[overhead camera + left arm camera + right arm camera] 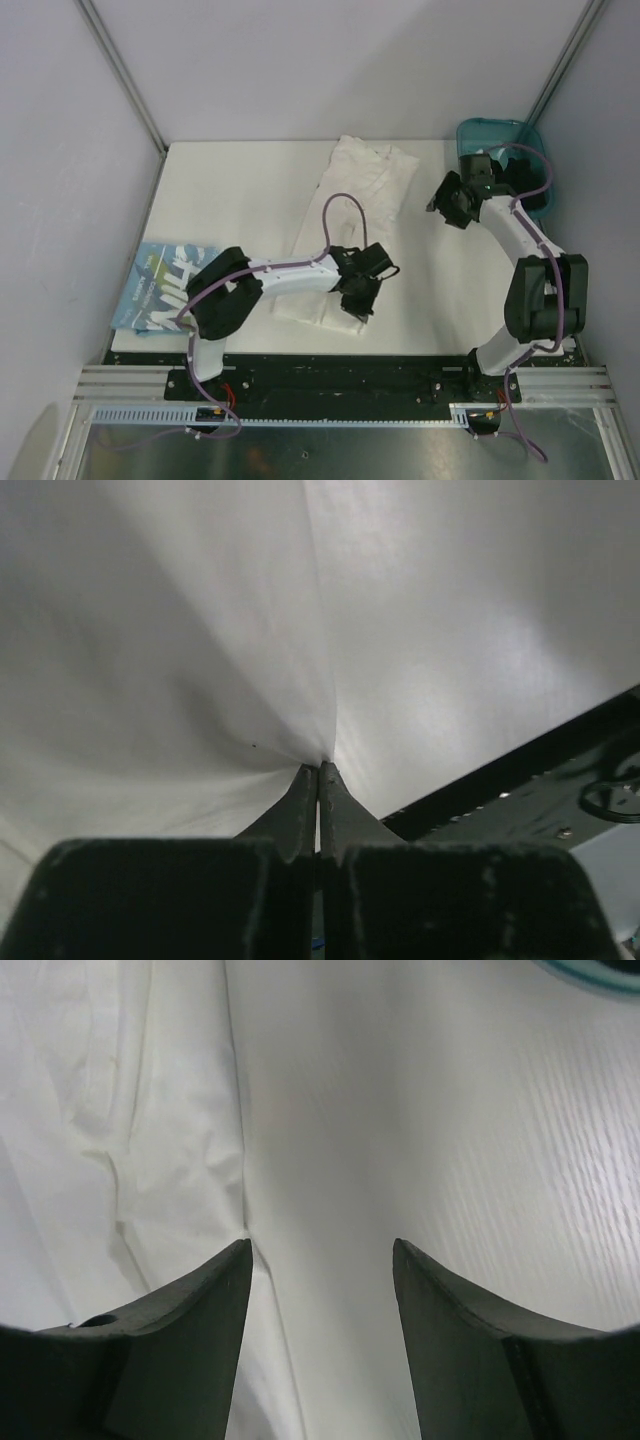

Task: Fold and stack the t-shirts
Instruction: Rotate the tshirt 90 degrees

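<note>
Our left gripper [318, 770] is pinched tight on the white tee [375, 175] mid-frame, probably half-folded; right gripper [320, 1255] hangs spread wide, empty. One printed tee [165, 285] sits folded lower left, so stacking's left.

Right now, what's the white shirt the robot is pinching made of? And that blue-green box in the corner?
The white t-shirt looks like soft, matte cloth, likely cotton: it creases and puckers where the left end effector pinches it. The teal bin is probably plastic: its walls are smooth, tinted and look slightly see-through.
</note>
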Controlling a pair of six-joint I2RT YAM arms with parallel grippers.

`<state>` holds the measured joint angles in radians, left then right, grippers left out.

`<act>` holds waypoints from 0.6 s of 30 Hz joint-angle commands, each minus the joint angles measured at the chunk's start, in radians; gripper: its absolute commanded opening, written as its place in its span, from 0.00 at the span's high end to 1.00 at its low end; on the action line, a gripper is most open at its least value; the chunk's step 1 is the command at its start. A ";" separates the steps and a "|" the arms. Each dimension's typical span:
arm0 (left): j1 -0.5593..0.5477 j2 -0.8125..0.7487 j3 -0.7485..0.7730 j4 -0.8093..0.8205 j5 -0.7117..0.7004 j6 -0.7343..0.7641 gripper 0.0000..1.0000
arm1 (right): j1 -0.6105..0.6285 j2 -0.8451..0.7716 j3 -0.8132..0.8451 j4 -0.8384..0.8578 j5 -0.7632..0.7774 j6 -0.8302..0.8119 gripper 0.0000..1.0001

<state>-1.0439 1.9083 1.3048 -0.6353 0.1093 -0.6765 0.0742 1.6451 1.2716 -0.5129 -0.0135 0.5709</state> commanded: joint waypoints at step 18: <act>0.034 -0.603 -0.329 0.018 -0.026 -0.155 0.56 | 0.425 -0.660 -0.527 -0.161 -0.004 0.355 0.52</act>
<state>-1.0904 1.4685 1.1023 -0.6106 0.1207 -0.7887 0.3550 1.0908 0.8040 -0.6304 -0.0731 0.7532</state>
